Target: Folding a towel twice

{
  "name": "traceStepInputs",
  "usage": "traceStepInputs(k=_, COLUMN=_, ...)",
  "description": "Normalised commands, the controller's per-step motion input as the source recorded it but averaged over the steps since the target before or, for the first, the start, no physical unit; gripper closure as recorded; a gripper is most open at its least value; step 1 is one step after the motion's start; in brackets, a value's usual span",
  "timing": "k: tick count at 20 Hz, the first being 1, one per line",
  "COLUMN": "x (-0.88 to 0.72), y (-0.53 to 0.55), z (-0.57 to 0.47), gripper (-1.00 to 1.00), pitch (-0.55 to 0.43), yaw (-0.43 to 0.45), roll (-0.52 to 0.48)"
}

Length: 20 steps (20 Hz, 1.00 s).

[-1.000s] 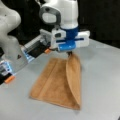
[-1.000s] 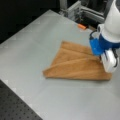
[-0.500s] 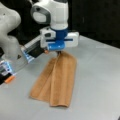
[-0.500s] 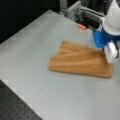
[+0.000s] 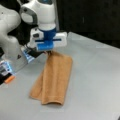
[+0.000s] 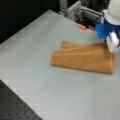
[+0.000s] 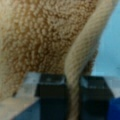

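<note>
The orange-brown towel [image 5: 53, 80] lies on the grey table [image 5: 95, 82] folded into a long narrow strip, seen in both front views [image 6: 82, 57]. My gripper [image 5: 48, 51] is low over the strip's far end, at a front view's right [image 6: 112, 47]. In the wrist view the pale hemmed edge of the towel [image 7: 77, 57] runs down between the two black fingers [image 7: 52, 95], and my gripper [image 7: 73, 95] is shut on it. Terry cloth fills most of that view.
The white robot base [image 5: 10, 45] stands at a front view's left with a small orange object [image 5: 10, 79] beside it, also seen near a metal frame [image 6: 75, 10]. A black perforated board [image 6: 15, 107] borders the table's corner.
The gripper has carried the towel's edge across at about the same height. The raised flap is still held up and the towel now lies as a narrower strip.
</note>
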Motion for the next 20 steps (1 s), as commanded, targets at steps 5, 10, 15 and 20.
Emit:
traceStepInputs(k=5, x=-0.29, y=0.15, z=-0.14, gripper=1.0, pitch=-0.011, yaw=-0.03, roll=0.166)
traceStepInputs(k=10, x=-0.16, y=0.2, z=-0.15, gripper=1.0, pitch=0.07, yaw=-0.036, roll=0.221)
traceStepInputs(k=15, x=-0.06, y=0.13, z=-0.13, gripper=1.0, pitch=0.055, yaw=-0.025, roll=0.184)
traceStepInputs(k=20, x=-0.01, y=0.01, z=-0.09, gripper=-1.0, pitch=-0.005, yaw=0.025, roll=0.146)
